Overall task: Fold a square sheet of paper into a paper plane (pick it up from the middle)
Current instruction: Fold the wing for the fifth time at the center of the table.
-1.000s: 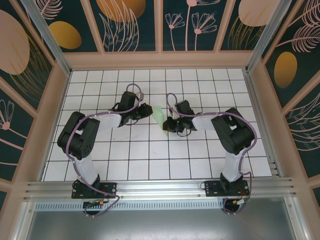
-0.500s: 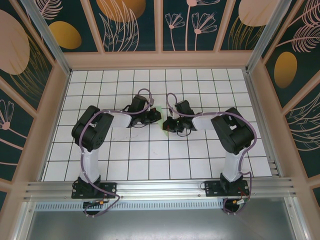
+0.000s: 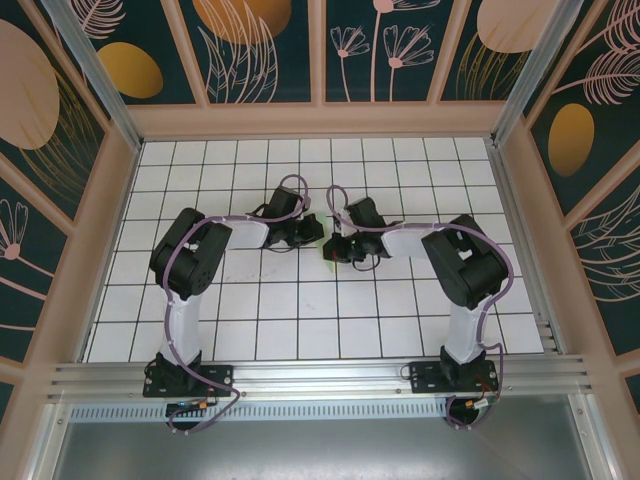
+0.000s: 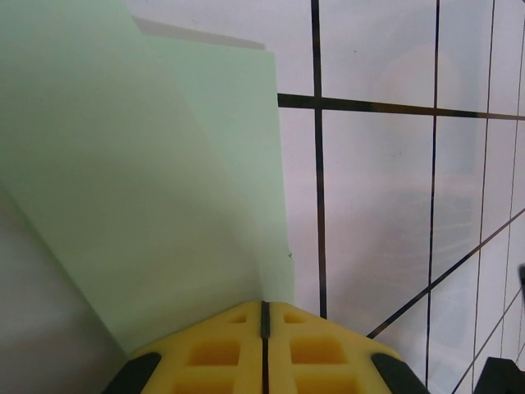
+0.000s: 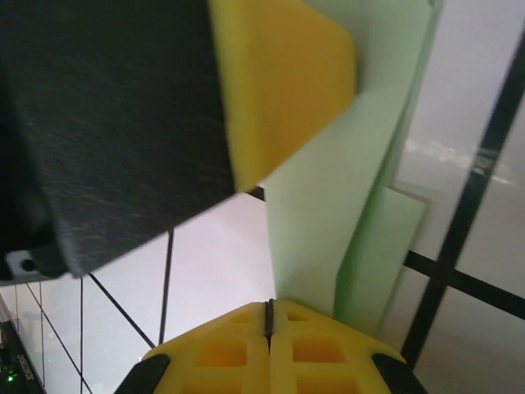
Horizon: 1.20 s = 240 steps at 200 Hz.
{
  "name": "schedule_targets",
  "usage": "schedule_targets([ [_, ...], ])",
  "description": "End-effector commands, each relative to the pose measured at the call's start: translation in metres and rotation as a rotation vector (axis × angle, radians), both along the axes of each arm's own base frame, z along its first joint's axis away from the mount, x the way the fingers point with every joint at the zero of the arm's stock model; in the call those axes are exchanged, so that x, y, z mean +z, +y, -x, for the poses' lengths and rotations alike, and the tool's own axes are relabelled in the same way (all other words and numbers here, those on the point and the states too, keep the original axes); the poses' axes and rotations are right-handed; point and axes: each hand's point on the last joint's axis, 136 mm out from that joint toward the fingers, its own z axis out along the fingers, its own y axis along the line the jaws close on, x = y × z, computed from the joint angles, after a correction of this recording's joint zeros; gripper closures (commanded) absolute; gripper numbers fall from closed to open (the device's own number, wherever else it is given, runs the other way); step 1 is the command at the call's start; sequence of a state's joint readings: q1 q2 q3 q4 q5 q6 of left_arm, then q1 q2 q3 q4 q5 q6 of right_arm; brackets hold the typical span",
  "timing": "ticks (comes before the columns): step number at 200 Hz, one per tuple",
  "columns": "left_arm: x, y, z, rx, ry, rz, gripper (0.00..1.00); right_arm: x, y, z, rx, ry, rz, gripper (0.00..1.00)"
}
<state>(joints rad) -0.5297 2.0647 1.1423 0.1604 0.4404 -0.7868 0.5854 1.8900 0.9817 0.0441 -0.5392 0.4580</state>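
The square sheet of paper (image 4: 148,180) is pale green and folded into overlapping layers. In the top view a sliver of the paper (image 3: 329,256) shows between the two grippers at the table's middle. My left gripper (image 4: 264,305) is shut, and the paper's crease runs into the seam of its yellow pads. My right gripper (image 5: 268,305) is also shut, with the folded paper (image 5: 328,230) rising from its pad tips. The left gripper's yellow pad (image 5: 279,82) presses the same paper from above. Seen from the top, the left gripper (image 3: 314,229) and right gripper (image 3: 336,250) nearly touch.
The white gridded table (image 3: 300,320) is boxed in by wooden-framed walls (image 3: 320,120) at the back and sides. A metal rail (image 3: 320,375) carrying both arm bases runs along the near edge.
The left arm has swung right to the centre, and its gripper has closed on the paper beside the right gripper. The right arm has barely moved. Less paper shows from above.
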Motion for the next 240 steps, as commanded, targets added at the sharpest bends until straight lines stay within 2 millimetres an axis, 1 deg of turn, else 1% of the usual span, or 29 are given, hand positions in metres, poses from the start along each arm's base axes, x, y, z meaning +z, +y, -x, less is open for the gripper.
schedule_targets([
  [1,-0.058,0.025,0.018,0.027,0.106,-0.161,0.9,-0.001,0.006,-0.004,0.029,-0.018,0.019,0.97],
  [25,-0.061,0.026,0.019,0.03,0.117,-0.163,0.9,-0.013,0.003,0.001,0.031,0.008,0.045,0.98],
  [64,-0.069,0.032,0.02,0.052,0.137,-0.203,0.9,-0.031,-0.014,0.021,0.037,0.049,0.1,0.98],
  [99,-0.077,0.041,0.021,0.077,0.159,-0.251,0.91,-0.035,-0.024,0.044,0.072,0.075,0.111,0.98],
  [124,-0.083,0.044,0.023,0.087,0.175,-0.269,0.92,-0.036,-0.03,0.057,0.089,0.087,0.112,0.98],
  [184,-0.086,0.047,0.023,0.096,0.185,-0.284,0.92,-0.049,-0.043,0.082,0.113,0.129,0.163,0.98],
  [240,-0.089,0.047,0.025,0.101,0.196,-0.288,0.92,-0.049,-0.052,0.102,0.145,0.143,0.182,0.99],
])
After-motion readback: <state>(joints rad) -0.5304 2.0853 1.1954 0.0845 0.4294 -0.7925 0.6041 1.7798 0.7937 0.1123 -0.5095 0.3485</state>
